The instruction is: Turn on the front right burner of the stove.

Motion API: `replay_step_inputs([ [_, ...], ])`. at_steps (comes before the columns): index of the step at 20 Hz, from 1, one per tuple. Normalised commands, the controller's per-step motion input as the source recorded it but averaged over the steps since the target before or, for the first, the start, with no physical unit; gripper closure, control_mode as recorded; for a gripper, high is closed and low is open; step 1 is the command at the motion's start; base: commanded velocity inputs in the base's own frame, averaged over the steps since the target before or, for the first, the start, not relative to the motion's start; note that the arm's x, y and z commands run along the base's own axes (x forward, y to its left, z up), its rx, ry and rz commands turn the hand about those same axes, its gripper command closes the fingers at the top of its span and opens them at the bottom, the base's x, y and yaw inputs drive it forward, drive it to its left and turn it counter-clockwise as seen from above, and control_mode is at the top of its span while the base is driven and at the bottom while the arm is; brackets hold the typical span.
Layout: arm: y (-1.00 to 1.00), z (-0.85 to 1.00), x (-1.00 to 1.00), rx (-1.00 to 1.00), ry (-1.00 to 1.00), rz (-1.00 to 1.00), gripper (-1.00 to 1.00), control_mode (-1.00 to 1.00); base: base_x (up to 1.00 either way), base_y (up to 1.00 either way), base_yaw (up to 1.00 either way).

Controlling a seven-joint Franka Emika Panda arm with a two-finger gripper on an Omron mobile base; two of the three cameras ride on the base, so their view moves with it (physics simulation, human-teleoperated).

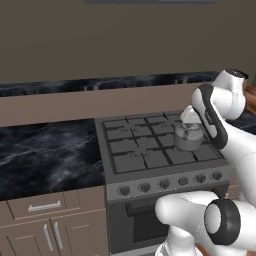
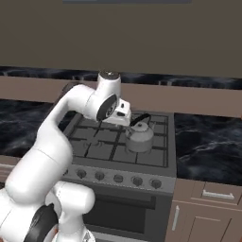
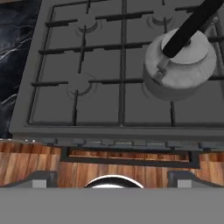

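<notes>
The grey gas stove [image 1: 150, 150] stands between dark counters, with grid grates [image 3: 100, 65] on top and a row of small round knobs [image 1: 183, 181] along its front panel. The knobs also run across the panel [image 2: 118, 178] in the right base view. A grey kettle [image 3: 179, 65] with a black handle stands on the grates' front right area. My gripper [image 3: 112, 179] hovers above the stove's front edge, looking down, open and holding nothing. Its white hand [image 2: 122, 113] hangs just left of the kettle [image 2: 138, 137], well above the knobs.
Black marble counters flank the stove on the left [image 1: 45, 155] and right [image 2: 208, 137]. Brown drawers and cabinet doors [image 1: 45, 206] sit below. A dark oven window [image 2: 118, 212] is under the knob panel. Wood floor [image 3: 26, 162] lies in front.
</notes>
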Motion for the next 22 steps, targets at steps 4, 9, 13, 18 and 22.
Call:
replay_step_inputs([
  [4,-1.00,-0.64,-0.08,0.17,-0.18,0.00,-1.00,-1.00,0.00,0.00,0.00],
  [9,-1.00,-0.81,-0.03,0.16,-0.25,0.01,-1.00,-1.00,0.00,0.00,0.00],
  [13,-1.00,-0.77,0.00,0.01,-0.25,0.00,-1.00,-1.00,0.00,0.00,0.00],
  [18,-0.94,-0.82,-0.03,-0.08,-0.28,0.02,-1.00,-1.00,0.00,0.00,0.00],
  [22,-0.33,-0.66,-0.32,-0.04,-0.31,0.04,-1.00,-1.00,0.00,0.00,0.00],
])
